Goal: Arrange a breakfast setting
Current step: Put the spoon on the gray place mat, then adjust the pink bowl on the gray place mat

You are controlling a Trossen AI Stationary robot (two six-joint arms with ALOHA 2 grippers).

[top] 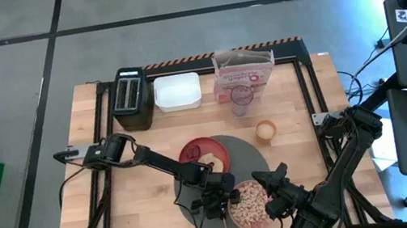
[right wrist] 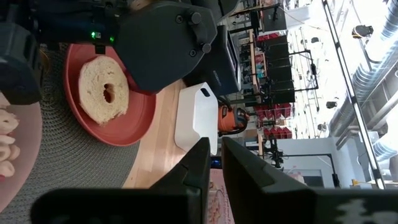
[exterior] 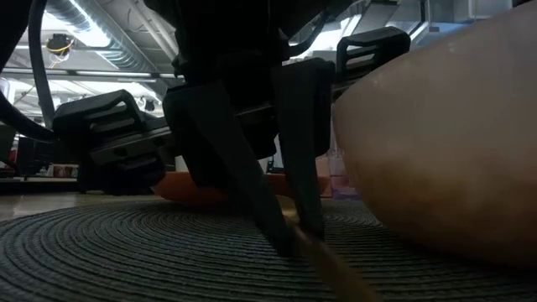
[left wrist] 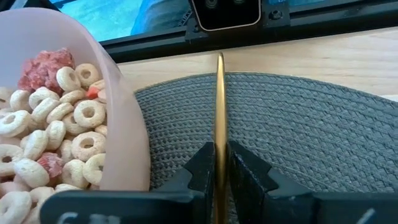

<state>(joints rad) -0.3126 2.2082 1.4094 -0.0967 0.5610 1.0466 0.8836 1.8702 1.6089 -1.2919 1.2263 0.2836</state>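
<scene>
Gold spoon [left wrist: 219, 118] lies on the mat [left wrist: 311, 130], pinched by left gripper [left wrist: 220, 163].

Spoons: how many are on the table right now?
1. The thin gold spoon lies on the dark-grey mat beside the pink bowl, clamped in the left gripper. The arms may hide others.

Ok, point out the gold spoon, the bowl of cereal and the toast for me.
gold spoon [left wrist: 220, 112]: left wrist view, on the thin handle above the mat.
bowl of cereal [left wrist: 124, 112]: left wrist view, on the pink outer wall.
toast [right wrist: 99, 93]: right wrist view, on the bread face beside its centre hole.
</scene>
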